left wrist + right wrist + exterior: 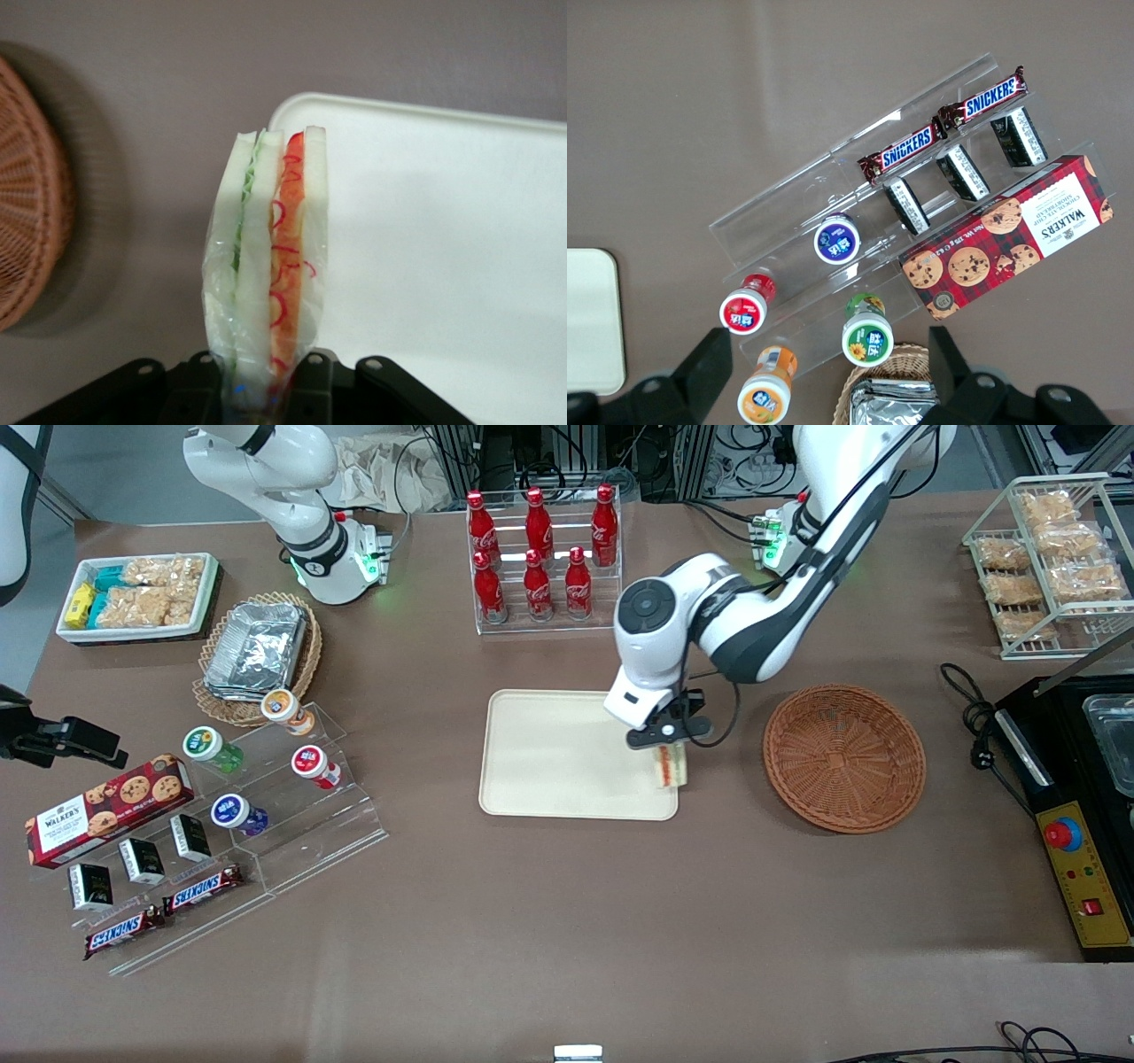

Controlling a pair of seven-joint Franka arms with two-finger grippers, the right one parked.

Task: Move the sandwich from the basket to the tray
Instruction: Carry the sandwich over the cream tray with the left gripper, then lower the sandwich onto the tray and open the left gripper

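while jaws [671,755] clamp one sandwich [671,767], one tray [549,757] waits.

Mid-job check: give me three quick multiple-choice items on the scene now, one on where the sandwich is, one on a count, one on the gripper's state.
1. Where is the sandwich?
A. in the basket
B. over the tray's corner, held
C. on the bare table

2. How many red bottles stand in the rack?
A. four
B. six
C. eight

3. The gripper is:
A. shut on the sandwich
B. open above the basket
C. open, resting on the tray

Answers: 1 B, it hangs at the tray corner nearest the empty basket. 2 B, two rows of three. 3 A, the fingers pinch the wrapped wedge.
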